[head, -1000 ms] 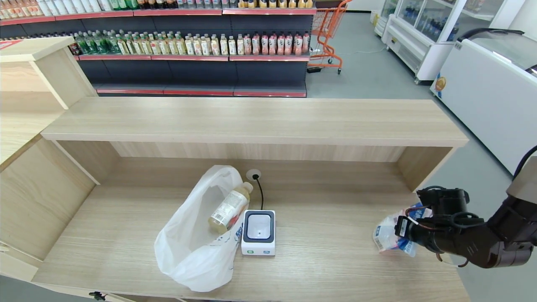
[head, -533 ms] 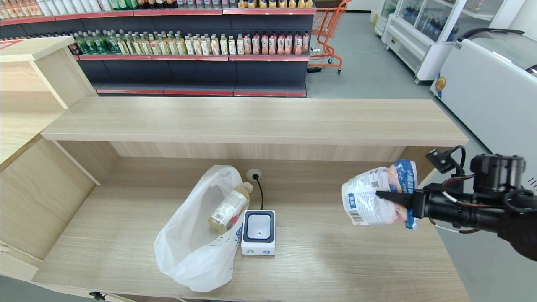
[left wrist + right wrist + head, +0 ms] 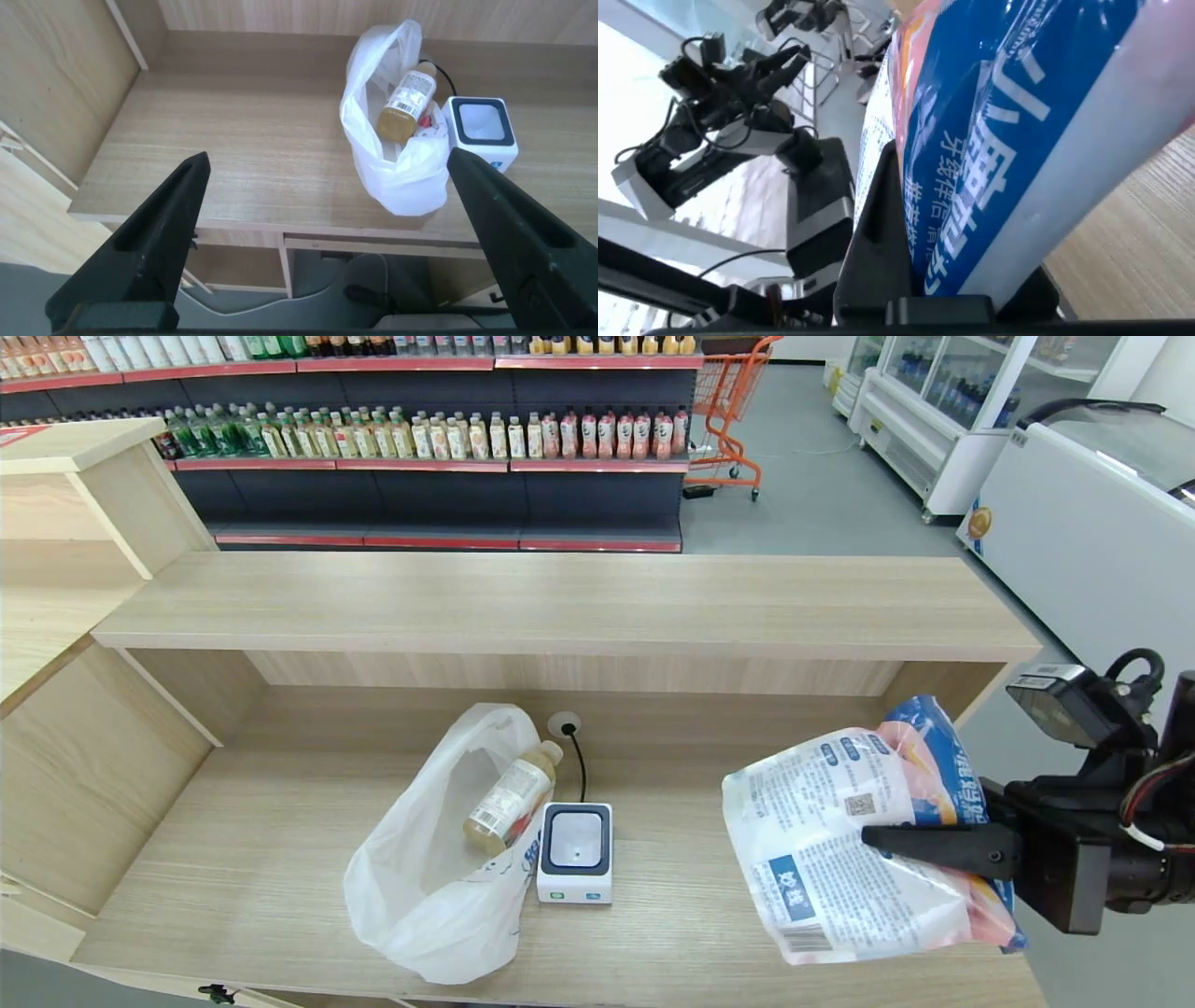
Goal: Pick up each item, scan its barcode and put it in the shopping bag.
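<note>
Clamped on the snack packet over the counter's right end, the right gripper had the scanner well to its left; the left gripper hung open.

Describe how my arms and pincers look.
Right pincer: matte black, long flat tapered finger on a boxy black wrist block; black, red and white cables loop behind it, beside a dark camera module. Left pincer: two black wedge-shaped fingers.

Hidden behind snack packet: far finger of right gripper. Cropped by right wrist view's edges: most of that packet. Cut off at left wrist view's edge: left gripper finger bases. Too small to read: bottle label.
</note>
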